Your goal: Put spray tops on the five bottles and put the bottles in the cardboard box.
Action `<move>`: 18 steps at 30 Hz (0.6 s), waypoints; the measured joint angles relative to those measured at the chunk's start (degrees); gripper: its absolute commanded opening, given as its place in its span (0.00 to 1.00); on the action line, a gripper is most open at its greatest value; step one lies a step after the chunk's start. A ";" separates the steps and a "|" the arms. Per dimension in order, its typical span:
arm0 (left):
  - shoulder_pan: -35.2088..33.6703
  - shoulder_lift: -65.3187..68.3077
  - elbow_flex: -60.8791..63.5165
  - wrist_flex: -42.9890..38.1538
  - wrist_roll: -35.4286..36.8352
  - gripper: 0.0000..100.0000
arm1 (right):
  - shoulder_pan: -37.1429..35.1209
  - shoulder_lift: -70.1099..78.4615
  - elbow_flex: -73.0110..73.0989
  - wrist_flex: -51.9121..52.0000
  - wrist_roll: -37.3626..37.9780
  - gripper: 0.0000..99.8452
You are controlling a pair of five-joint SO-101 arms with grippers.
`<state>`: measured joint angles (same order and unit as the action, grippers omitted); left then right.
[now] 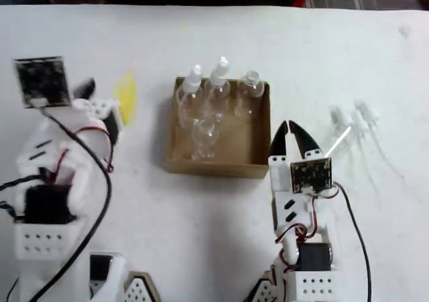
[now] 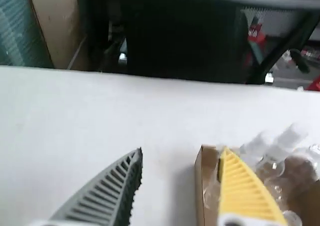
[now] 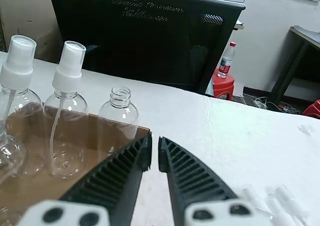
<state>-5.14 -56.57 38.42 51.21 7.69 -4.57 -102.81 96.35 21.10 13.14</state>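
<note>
The cardboard box (image 1: 258, 160) sits mid-table. At its back stand two clear bottles with white spray tops (image 1: 191, 91) (image 1: 218, 82) and an uncapped bottle (image 1: 250, 91). Another uncapped bottle (image 1: 204, 138) stands in front of them. In the right wrist view I see the capped bottles (image 3: 15, 95) (image 3: 67, 100) and the open one (image 3: 119, 118). Loose spray tops (image 1: 352, 120) (image 3: 280, 201) lie on the table right of the box. My right gripper (image 1: 288, 124) (image 3: 155, 145) is nearly shut and empty beside the box's right wall. My left gripper (image 1: 107, 88) (image 2: 181, 153) is open, left of the box (image 2: 205, 186).
The white table (image 1: 201, 235) has free room in front of the box and at the far left. A black chair (image 3: 150, 40) stands beyond the table's far edge. Cables (image 1: 100, 188) trail along both arms.
</note>
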 measured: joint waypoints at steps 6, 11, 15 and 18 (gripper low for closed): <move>0.00 -2.46 16.70 -4.48 0.09 0.23 | 0.00 0.00 0.00 0.00 0.00 0.02; 0.00 -3.43 34.20 -20.40 -0.26 0.23 | 0.00 0.00 0.00 0.00 0.00 0.02; 0.00 -3.43 42.20 -33.93 -6.15 0.23 | 0.00 0.00 0.00 0.00 0.00 0.02; 0.09 -3.43 42.64 -36.13 -7.82 0.23 | 0.00 0.00 0.00 0.00 0.00 0.02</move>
<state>-5.05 -60.00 81.05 15.08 -0.13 -4.57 -102.81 96.35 21.10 13.14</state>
